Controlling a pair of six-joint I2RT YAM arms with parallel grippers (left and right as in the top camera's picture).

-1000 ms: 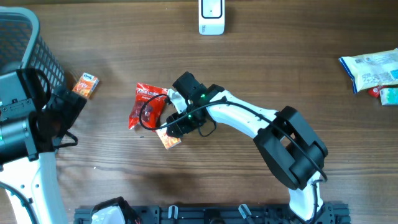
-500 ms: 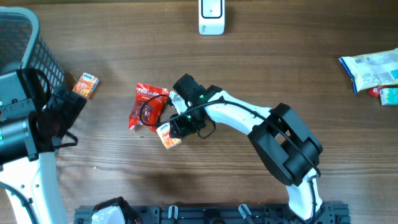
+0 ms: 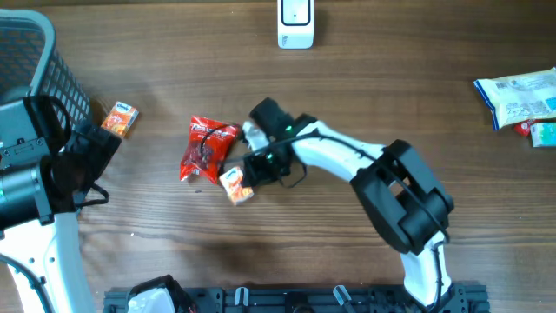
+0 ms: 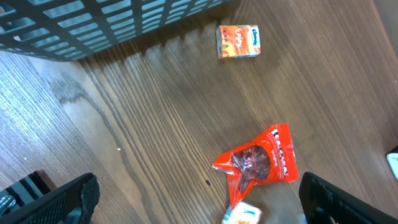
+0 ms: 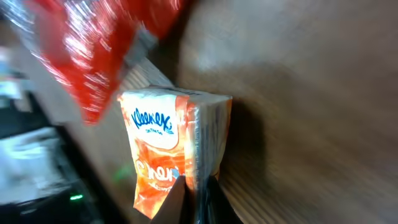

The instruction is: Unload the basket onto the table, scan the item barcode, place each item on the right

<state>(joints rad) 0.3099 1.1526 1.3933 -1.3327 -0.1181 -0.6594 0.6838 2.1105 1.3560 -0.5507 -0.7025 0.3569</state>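
Observation:
My right gripper [image 3: 244,179] is shut on a small orange Kleenex tissue pack [image 3: 234,185], pinching one thin edge of it between its fingers [image 5: 207,198]. The pack [image 5: 169,142] stands tilted just over the wood. A red snack bag [image 3: 206,147] lies right beside it to the upper left. The white barcode scanner [image 3: 295,23] stands at the table's far edge, well away from the pack. My left gripper [image 4: 196,198] hangs open above the table, with the red bag [image 4: 258,165] and the held pack [image 4: 244,215] below it.
A second orange tissue pack [image 3: 121,119] lies near the dark wire basket [image 3: 48,65] at the far left. A blue-and-white packet [image 3: 518,98] and a small green item [image 3: 543,134] sit at the right edge.
The right gripper's jaws have closed onto the tissue pack. The pack has shifted slightly up, and the arm has swung a little with it. The left arm has not moved.

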